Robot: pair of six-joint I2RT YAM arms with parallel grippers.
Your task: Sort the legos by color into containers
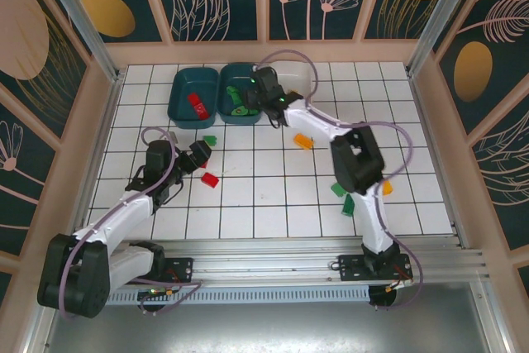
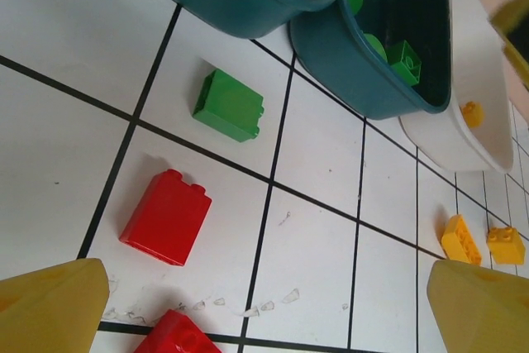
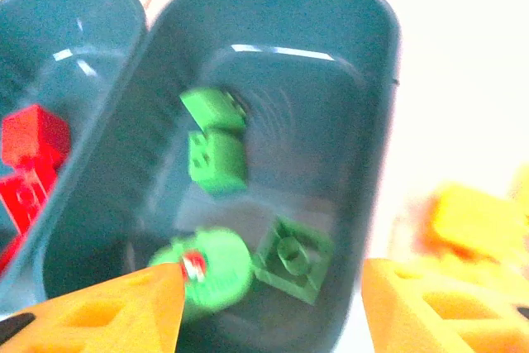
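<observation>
Several green legos (image 3: 216, 159) sit in the middle tub (image 3: 364, 121), at 12 o'clock on the table (image 1: 273, 204). The right pincer (image 3: 273, 279) hangs over them, spread and holding nothing. At 11 o'clock the left tub (image 1: 183, 88) has red legos (image 1: 197, 105), and at 1 o'clock the white tub (image 2: 475, 64) shows one orange lego (image 2: 472, 113). Each colour appears to have its own tub, so the sorting looks well begun but not finished.

Other pieces lie loose on the tiles. A loose green lego (image 2: 229, 105) and a loose red lego (image 2: 165, 217) lie just ahead of the left pincer (image 2: 264, 264), which is at 9 o'clock, spread wide and empty. A second red one (image 2: 178, 336) lies at its near edge. Two orange pieces (image 2: 460, 239) rest near the table's centre. Two green pieces (image 1: 342, 196) and an orange piece (image 1: 386, 188) lie at 4 o'clock beside the right arm (image 1: 357, 159). By this count, at least eight legos are not yet in tubs.
</observation>
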